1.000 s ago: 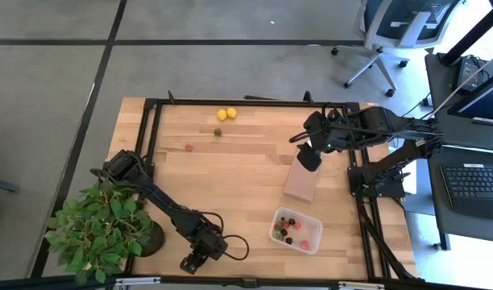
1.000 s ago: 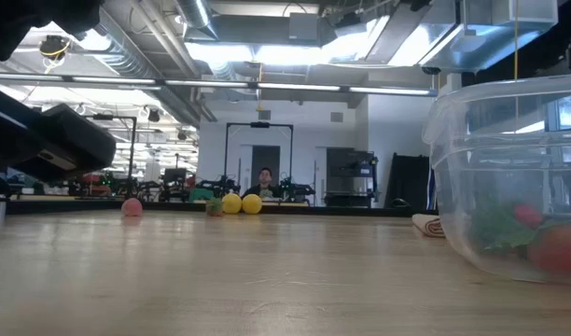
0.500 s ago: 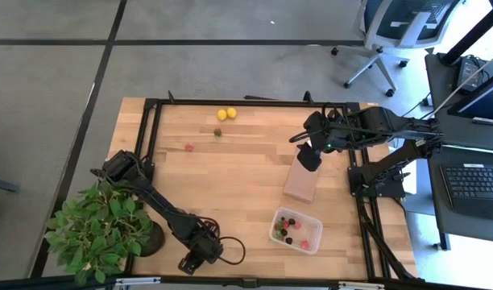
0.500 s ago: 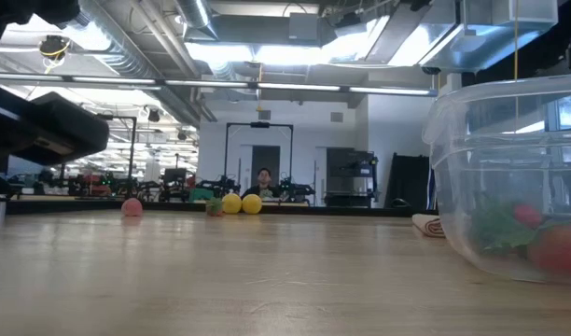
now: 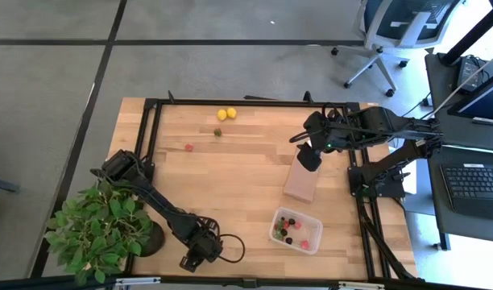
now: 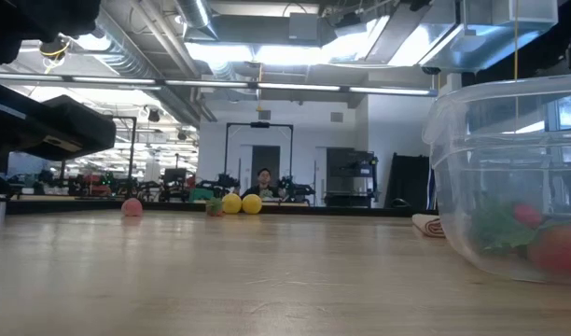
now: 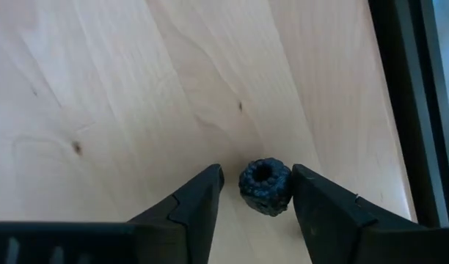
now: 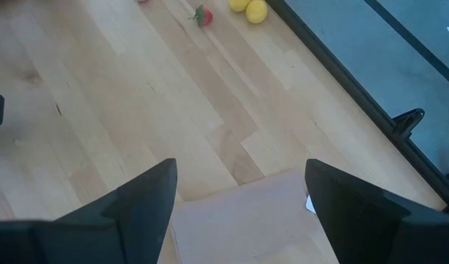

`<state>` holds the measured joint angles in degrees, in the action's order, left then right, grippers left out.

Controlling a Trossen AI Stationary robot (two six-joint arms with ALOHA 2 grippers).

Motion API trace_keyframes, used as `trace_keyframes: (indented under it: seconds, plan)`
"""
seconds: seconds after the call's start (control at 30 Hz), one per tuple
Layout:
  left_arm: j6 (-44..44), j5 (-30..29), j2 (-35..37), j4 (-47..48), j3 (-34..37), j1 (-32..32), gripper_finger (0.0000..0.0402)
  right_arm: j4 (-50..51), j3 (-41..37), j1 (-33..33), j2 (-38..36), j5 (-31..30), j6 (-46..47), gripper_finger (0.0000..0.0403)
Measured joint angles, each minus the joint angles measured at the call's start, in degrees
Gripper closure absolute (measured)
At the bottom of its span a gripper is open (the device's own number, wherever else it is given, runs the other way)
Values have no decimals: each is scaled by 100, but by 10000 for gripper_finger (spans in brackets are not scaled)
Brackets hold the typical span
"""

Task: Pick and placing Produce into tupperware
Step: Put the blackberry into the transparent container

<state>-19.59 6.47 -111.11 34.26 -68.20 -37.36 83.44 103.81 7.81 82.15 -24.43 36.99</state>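
Left gripper [image 7: 255, 192] low at bottom centre, fingers straddling a blackberry [image 7: 265, 188], not quite touching; right gripper [image 8: 239, 191] open.

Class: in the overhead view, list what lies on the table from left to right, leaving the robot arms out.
Potted plant → red berry → green-topped berry → two lemons → pinkish-tan cloth. The tupperware overlaps the cloth's span, so it is left out.

Bright overhead ceiling light, soft shadows, blurred near tupperware [image 6: 509, 177].
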Motion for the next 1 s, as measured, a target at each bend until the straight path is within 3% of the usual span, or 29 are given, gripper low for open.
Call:
trace_keyframes:
  seconds: [0.27, 0.57, 0.87, 1.0]
  plan:
    - [-192, -1, -2, 9, 2, 9, 259, 2, 0, -1, 0, 0, -2, 102]
    - [-195, 104, -4, 20, 7, 45, 318, 2, 0, -2, 0, 0, -2, 102]
    - [-57, 264, 93, 30, 16, 268, 315, 2, 0, -2, 0, 0, -2, 102]
    - [72, -276, 409, 220, 65, 683, 318, 3, 0, -2, 0, 0, -2, 102]
